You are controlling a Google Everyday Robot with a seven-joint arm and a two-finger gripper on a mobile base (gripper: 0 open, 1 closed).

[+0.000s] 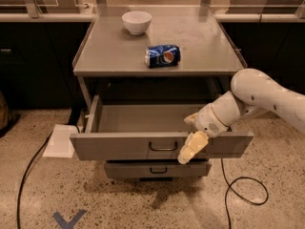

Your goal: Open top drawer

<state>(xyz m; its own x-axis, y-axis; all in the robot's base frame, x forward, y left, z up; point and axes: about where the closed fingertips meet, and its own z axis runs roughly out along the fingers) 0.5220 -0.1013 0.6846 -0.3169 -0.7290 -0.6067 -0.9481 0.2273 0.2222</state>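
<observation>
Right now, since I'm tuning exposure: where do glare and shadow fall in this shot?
Camera view: soft glare on the tabletop beside the bowl; dark shadow under it, behind the top drawer; the gripper, at that drawer's front just right of the handle, is well lit; the lower drawer lies in shadow.

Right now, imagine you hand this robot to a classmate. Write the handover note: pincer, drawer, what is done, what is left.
Pincer: against the front panel of the top drawer, just right of its handle.
Top drawer: pulled far out from under the cabinet top, tray floor showing; the lower drawer is partly open.
Done: the drawer looks open.
Left: probably only drawing the arm clear.
</observation>
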